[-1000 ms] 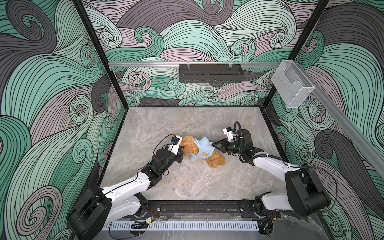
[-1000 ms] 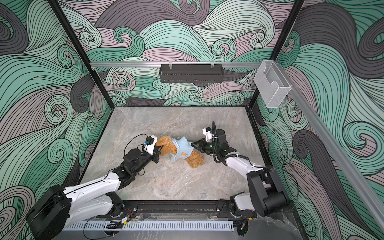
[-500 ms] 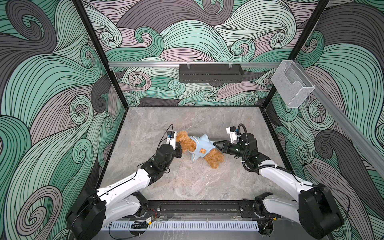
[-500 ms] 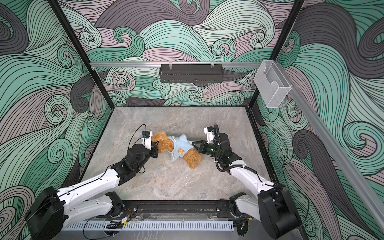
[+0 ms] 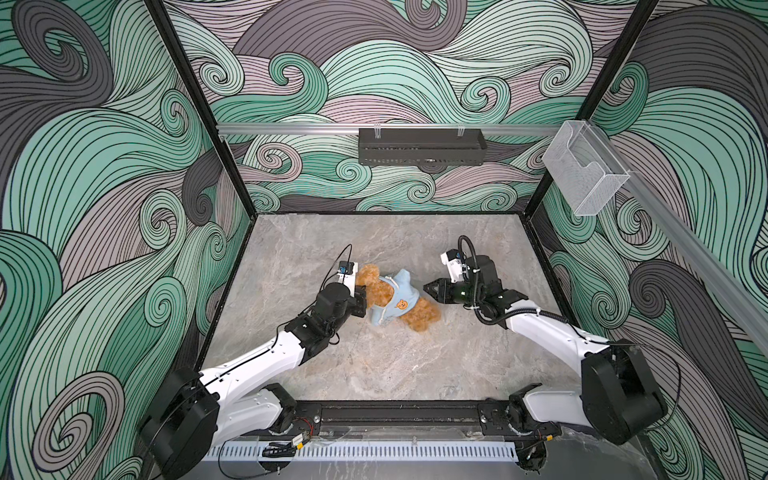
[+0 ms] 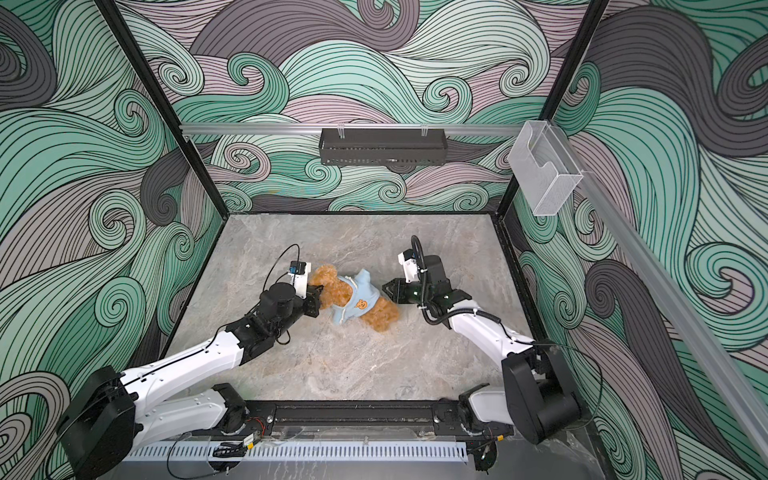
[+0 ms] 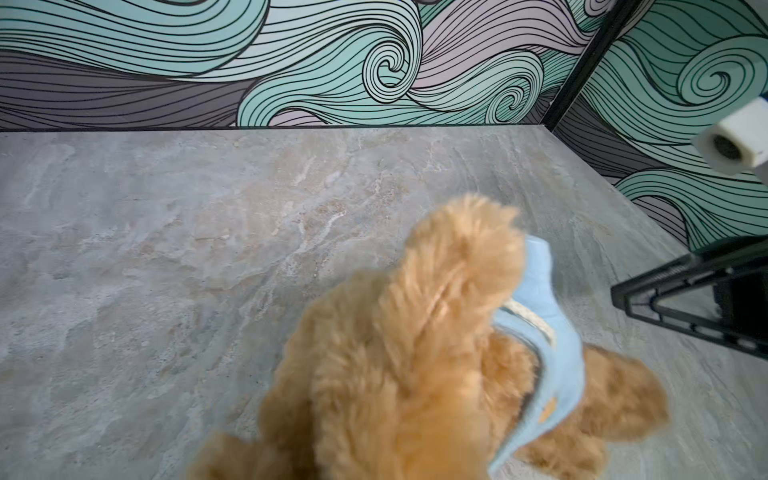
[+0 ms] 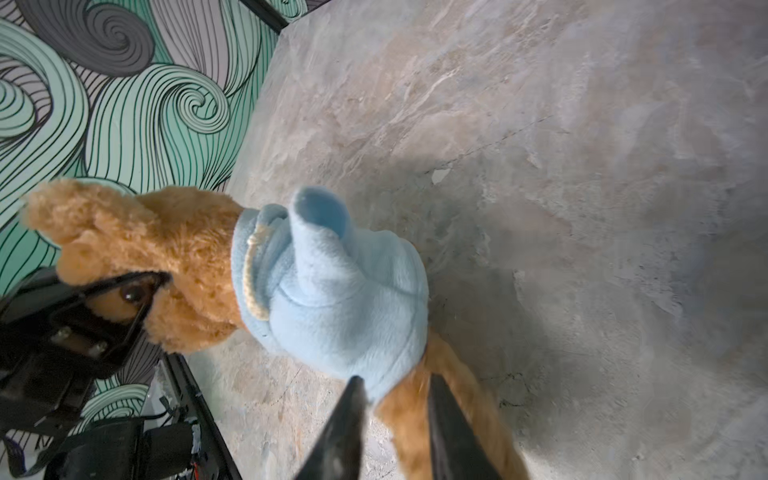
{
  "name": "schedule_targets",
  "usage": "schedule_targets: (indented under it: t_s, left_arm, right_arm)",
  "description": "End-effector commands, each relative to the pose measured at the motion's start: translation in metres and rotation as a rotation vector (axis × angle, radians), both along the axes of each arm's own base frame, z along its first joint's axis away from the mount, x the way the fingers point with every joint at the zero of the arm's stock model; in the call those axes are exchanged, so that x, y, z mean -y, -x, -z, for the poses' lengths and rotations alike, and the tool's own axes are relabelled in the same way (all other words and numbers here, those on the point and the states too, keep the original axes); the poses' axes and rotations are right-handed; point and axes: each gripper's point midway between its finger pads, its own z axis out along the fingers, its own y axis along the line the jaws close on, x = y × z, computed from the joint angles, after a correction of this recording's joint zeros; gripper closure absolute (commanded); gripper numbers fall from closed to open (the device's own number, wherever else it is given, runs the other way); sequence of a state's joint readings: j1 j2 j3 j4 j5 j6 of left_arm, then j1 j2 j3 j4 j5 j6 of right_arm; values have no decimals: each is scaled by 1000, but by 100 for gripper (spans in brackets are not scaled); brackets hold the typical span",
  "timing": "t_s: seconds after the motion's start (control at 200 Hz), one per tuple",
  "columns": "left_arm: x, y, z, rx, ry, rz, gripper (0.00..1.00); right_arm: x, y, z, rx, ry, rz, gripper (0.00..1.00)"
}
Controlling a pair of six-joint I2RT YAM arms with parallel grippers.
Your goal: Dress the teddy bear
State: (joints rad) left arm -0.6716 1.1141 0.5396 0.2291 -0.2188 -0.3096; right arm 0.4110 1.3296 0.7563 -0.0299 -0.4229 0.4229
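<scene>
**A:** Right, left gripper [image 5: 362, 297] clamped on the teddy bear [image 5: 418, 316] at its head, holding it up above the table [image 5: 374, 365], centre of frame.

**B:** And the right gripper [image 5: 429, 287], jaws parted, sits just beside the blue shirt [image 5: 397, 297], probably lining up a tug.

**A:** Bear's long axis: head left, legs lower right.

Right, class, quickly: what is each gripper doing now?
Left gripper: shut on the bear's head.
Right gripper: open, jaws parted at the shirt hem, gripping nothing.
</scene>
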Motion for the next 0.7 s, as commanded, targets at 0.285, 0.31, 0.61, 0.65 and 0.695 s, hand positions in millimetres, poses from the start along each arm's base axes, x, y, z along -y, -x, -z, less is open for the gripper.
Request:
schedule_targets:
  t_s: [0.285,0.31,0.61,0.65,0.695]
  left_arm:
    - [16,4,-16,-114,183,16,100]
    - [16,5,-16,-123,191,10,100]
    - [-7,5,-15,-343,341,-245,100]
    - [-12,6,-11,-398,390,-280,100]
    - [-17,6,-6,-465,455,-305,100]
  right_arm:
    - [1,22,-34,205,37,-92,54]
    - [-5,25,-35,214,28,-113,54]
    - [-36,53,-16,236,46,-210,58]
    - [-33,54,-15,240,63,-212,58]
    - [-31,54,-15,247,75,-215,57]
